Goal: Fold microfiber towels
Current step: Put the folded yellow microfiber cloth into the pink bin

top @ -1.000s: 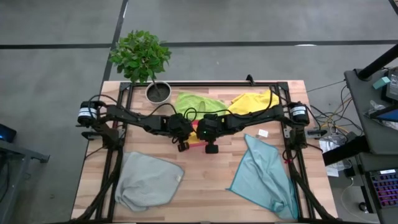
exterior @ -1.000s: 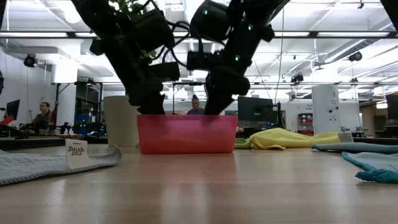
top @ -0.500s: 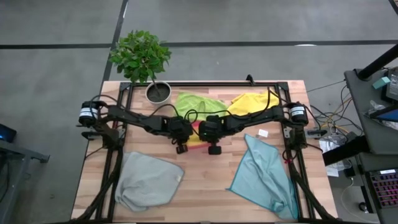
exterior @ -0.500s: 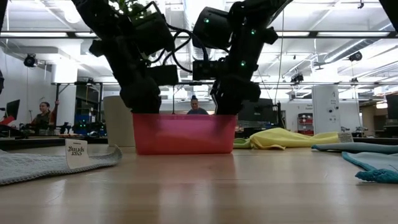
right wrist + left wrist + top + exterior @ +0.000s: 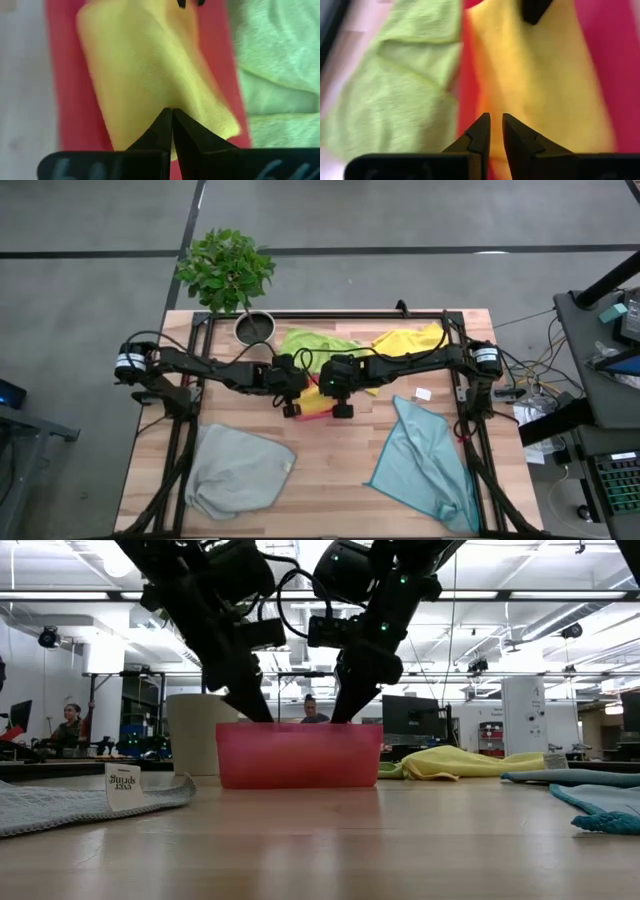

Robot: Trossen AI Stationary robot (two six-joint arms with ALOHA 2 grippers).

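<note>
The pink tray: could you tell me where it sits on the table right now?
In the high view the pink tray sits mid-table, under both grippers, holding a yellow towel; the lime green towel lies just behind it.

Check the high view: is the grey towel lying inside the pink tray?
No. The grey towel lies on the table's near-left part, apart from the pink tray, which holds a yellow towel.

A towel [image 5: 312,394] is lying in the tray [image 5: 322,411] at the table's [image 5: 340,470] centre. Two towels [image 5: 318,343] [image 5: 410,343] are lying at twelve and one o'clock, another [image 5: 238,470] at seven, another [image 5: 425,465] at five, the plant pot [image 5: 254,327] at eleven.
</note>
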